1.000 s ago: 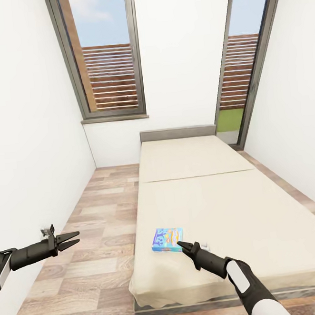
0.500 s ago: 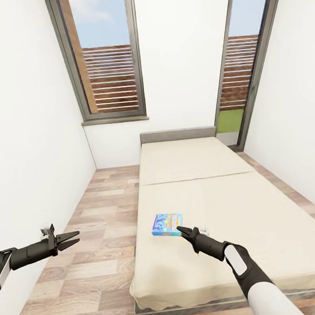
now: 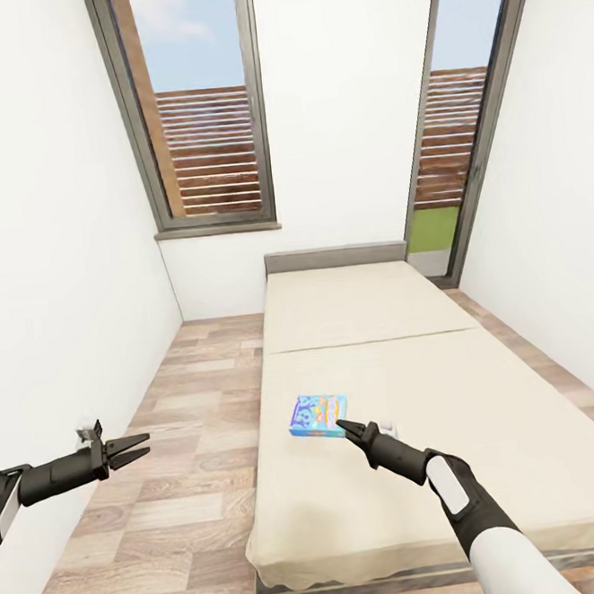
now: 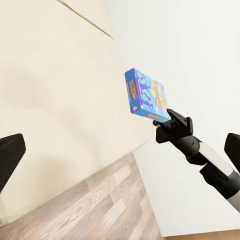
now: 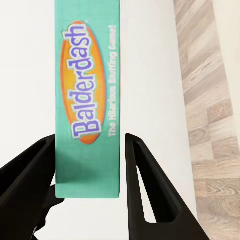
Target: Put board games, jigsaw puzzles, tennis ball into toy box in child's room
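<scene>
Right gripper [image 3: 343, 426] is reaching over the bed [image 3: 487, 406] and clamping the blue game box [image 3: 317, 416] by its narrow side. In the right wrist view the box's teal edge [image 5: 89, 100], lettered "Balderdash", is sitting between the two black fingers [image 5: 142, 185], one on each face. In the left wrist view the box [image 4: 147, 95] is standing out from the gripper tip [image 4: 170, 122] with the mattress behind it; whether it is lifted clear or resting on the mattress, can't tell.

Box is sitting over the near half of the bed, toward its left edge, well short of the mattress seam and the grey headboard [image 3: 334, 256] at the far end. The mattress around it is showing bare beige.

Left gripper [image 3: 135, 449] is hovering over the wood floor [image 3: 198, 405] off the bed's left edge, beside the white left wall [image 3: 51, 264], holding nothing; jaws are wide open. Its finger [image 4: 9, 156] is showing dark at the frame edge in the left wrist view.

Two tall dark-framed windows: one [image 3: 195, 108] over the floor strip at left, one [image 3: 461, 111] at the bed's far right corner, slatted fence outside both. Floor strip between left wall and bed is narrow; the right arm is crossing the bed's near edge.
</scene>
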{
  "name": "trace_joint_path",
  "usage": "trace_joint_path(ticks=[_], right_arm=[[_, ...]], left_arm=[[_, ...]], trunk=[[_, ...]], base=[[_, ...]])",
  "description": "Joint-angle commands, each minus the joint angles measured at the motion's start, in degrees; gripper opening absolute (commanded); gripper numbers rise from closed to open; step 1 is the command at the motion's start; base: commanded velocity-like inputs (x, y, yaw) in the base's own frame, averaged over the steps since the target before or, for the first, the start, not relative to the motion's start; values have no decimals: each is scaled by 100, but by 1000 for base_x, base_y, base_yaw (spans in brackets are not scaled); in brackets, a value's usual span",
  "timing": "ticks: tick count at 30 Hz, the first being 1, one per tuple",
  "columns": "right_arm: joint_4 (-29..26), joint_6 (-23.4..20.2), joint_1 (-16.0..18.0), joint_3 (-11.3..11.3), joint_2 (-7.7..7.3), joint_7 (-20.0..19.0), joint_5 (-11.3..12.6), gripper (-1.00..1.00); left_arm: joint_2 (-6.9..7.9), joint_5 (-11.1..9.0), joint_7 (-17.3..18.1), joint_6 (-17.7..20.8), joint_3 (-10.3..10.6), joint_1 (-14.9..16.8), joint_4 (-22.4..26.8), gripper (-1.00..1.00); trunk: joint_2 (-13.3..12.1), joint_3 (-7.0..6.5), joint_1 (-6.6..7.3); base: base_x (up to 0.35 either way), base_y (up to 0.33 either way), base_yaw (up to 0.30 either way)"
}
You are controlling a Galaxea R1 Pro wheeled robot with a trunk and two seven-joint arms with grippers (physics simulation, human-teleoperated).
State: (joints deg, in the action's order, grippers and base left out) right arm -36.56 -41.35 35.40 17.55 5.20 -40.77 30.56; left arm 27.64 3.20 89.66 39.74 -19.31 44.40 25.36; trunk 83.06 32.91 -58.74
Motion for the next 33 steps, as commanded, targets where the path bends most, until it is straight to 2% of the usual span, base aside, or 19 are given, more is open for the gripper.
trace_joint_path(ticks=[1, 4, 7, 11, 22, 25, 29, 33], right_arm=[[-26, -27, -14, 29, 3, -72, -13, -100], [-151, -23, -36, 29, 0, -360, -14, -100], [-277, -11, -47, 39, -6, -788, -28, -100], [-315, -14, -49, 44, -24, -970, -37, -100], [-333, 0, -50, 39, -85, -1087, -40, -100], [-333, 3, -44, 38, -88, -1080, -41, -100], [-334, 4, -43, 39, -98, -1067, -41, -100], [-340, 4, -42, 42, -124, -1078, -43, -100]], left_arm=[[-3, 34, 34, 65, -19, 5, 30, 100], [-3, 32, 34, 109, -16, 6, 83, 100], [-9, 36, 34, 371, -11, 7, 200, 100], [-28, 39, 34, 638, -3, 7, 433, 100], [-40, 48, 34, 803, 6, 2, 629, 100], [-113, 49, 34, 813, 25, 1, 649, 100], [-196, 49, 34, 821, 154, 3, 660, 100], [-212, 49, 34, 830, 255, 2, 662, 100]], trunk=[[-39, -13, 23], [-159, -67, 89], [-279, -120, 155], [-440, -192, 242], [-881, -390, 484], [-1001, -444, 550], [-1162, -515, 638], [-1322, -587, 726]], base=[[0, 0, 0], [0, 0, 0], [0, 0, 0], [0, 0, 0], [0, 0, 0], [0, 0, 0], [0, 0, 0], [-50, 0, 0]])
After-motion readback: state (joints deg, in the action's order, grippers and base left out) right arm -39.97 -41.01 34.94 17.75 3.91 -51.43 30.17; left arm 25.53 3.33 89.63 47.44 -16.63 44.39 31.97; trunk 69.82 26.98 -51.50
